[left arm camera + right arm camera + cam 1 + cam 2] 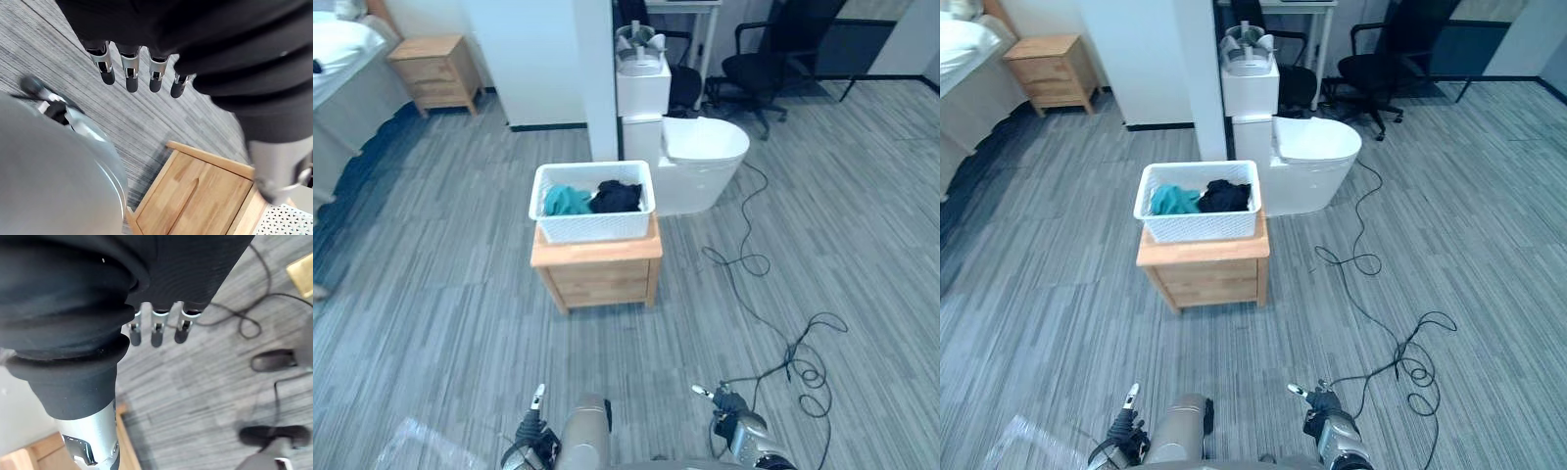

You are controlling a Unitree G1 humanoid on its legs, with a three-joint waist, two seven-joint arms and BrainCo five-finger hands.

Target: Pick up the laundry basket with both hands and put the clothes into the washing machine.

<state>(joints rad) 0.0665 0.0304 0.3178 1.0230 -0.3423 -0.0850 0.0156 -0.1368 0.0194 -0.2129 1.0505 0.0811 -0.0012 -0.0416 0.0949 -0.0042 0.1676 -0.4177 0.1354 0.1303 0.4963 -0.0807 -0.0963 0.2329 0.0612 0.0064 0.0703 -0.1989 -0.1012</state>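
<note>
Well back from the pickup, nothing gripped yet

Silver, dark-tipped fingers (131,73) of the left hand (534,429) hang straight and slack, open and empty. Those of the right hand (156,333) hang the same way over the grey plank floor (460,323). Both hands sit low, well apart from the task's thing. Ahead, the white perforated plastic laundry basket (595,229) stands upright on a low pale-wood cabinet (602,281), covering most of its top and leaving a bare strip along the front edge. Inside lie a teal garment (566,201) toward the basket's left wall and a black garment (617,197) touching it. With so little cloth the basket should be light, its thin walls stiff yet a little springy, and smooth. The best hold, I judge, is the rolled rim at its left and right ends, one hand each, kept level.
</note>
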